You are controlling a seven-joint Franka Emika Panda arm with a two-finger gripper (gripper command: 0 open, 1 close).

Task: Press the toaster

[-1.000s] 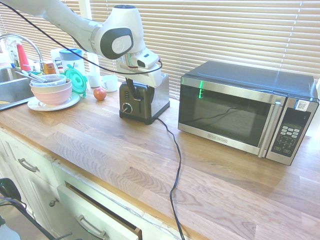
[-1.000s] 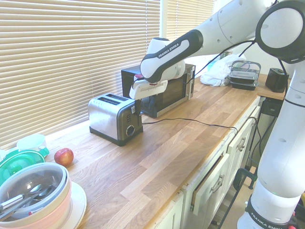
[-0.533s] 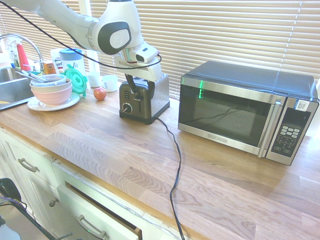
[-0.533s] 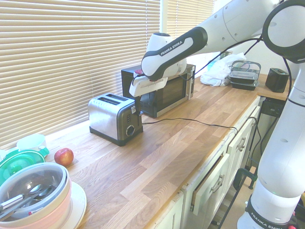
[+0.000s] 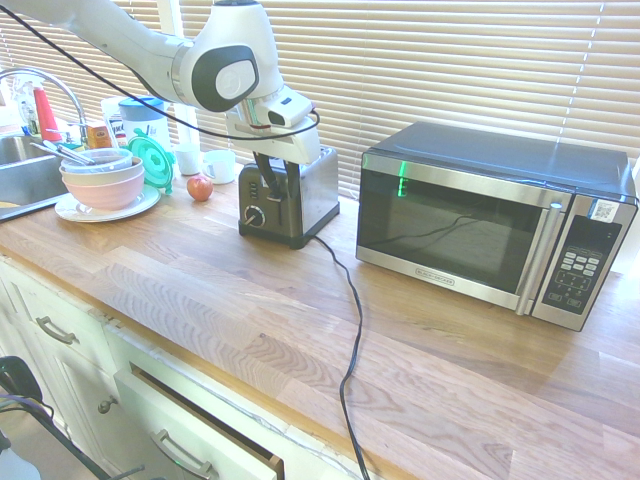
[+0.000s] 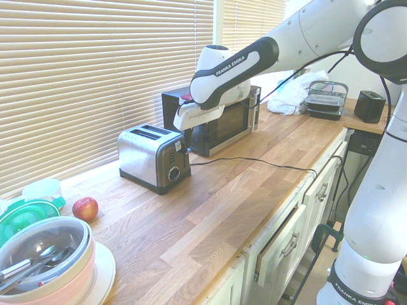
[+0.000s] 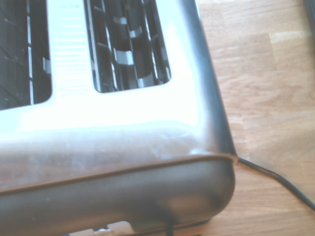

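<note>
The toaster [image 5: 305, 195] is a small two-slot brushed-steel box with a black end panel and a round knob, standing on the wooden counter in front of the blinds. In the second exterior view the toaster [image 6: 143, 159] has both slots showing on top. My gripper [image 5: 266, 170] hangs from the white arm at the toaster's black end, pointing down at its upper edge. From the other side the gripper [image 6: 186, 135] sits just at the panel's top corner. The wrist view looks straight down on the toaster [image 7: 123, 118], with its slots and black end rim.
A large steel-and-black microwave [image 5: 470, 230] stands to the right of the toaster. The toaster's black cord [image 5: 350, 300] runs across the counter to its front edge. A red apple [image 5: 200, 187], stacked bowls [image 5: 102, 180], cups and a sink [image 5: 20, 170] lie to the left.
The hand has hardly moved, staying over the toaster's black end. The toaster has not moved.
</note>
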